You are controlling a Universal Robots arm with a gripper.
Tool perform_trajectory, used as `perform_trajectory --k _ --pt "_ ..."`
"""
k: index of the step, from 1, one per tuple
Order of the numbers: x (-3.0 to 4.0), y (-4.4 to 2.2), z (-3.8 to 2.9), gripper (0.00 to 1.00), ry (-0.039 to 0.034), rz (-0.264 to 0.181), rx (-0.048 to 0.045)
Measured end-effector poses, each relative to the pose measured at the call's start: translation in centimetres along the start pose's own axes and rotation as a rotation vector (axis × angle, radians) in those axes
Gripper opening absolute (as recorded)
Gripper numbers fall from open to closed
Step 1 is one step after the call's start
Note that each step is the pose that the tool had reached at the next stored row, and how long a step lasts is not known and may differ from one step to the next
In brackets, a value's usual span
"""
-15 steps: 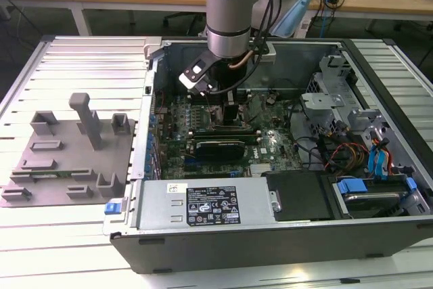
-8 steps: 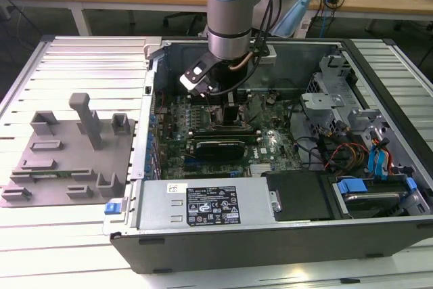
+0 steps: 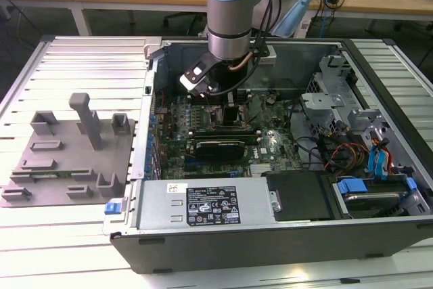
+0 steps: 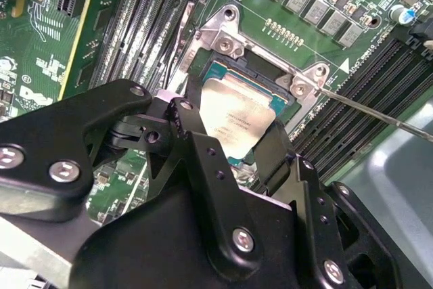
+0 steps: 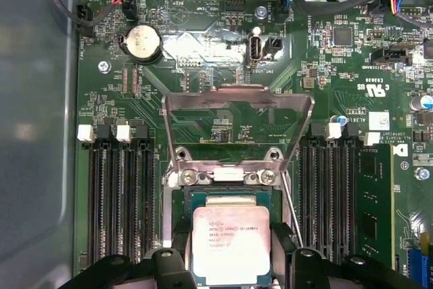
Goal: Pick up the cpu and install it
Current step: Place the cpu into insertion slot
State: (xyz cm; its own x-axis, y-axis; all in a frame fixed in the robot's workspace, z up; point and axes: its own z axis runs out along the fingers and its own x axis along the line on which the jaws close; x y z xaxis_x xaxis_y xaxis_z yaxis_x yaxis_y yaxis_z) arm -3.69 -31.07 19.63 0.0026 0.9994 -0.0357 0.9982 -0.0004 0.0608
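With the fingers [image 4: 274, 157] clamped on two opposite edges of the cpu [image 5: 231, 245], hold the chip level and square over the open socket [image 4: 223, 72]. Cannot tell whether seated or just above. Align edges and corners with the socket frame; apply no sideways force, to avoid bending contacts, judged the main risk. Stay clear of the raised load plate [image 5: 237, 99] and thin lever [image 4: 379, 116]. Avoid the memory slots [image 5: 122, 194] flanking the socket on the motherboard [image 5: 223, 52].

The tray [image 3: 67, 159] lies to the exterior view's left of the computer case [image 3: 284, 245]. Inside it (on the motherboard [image 3: 270, 145]) the cpu [image 5: 231, 245] is between the fingers of the gripper [image 5: 231, 238], over the socket [image 5: 223, 198].
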Motion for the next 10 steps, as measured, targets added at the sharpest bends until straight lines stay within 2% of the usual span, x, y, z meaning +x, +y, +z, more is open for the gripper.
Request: perform_trajectory --k 10 --pt "0.01 0.0 0.07 0.55 0.0004 0.0 -0.0003"
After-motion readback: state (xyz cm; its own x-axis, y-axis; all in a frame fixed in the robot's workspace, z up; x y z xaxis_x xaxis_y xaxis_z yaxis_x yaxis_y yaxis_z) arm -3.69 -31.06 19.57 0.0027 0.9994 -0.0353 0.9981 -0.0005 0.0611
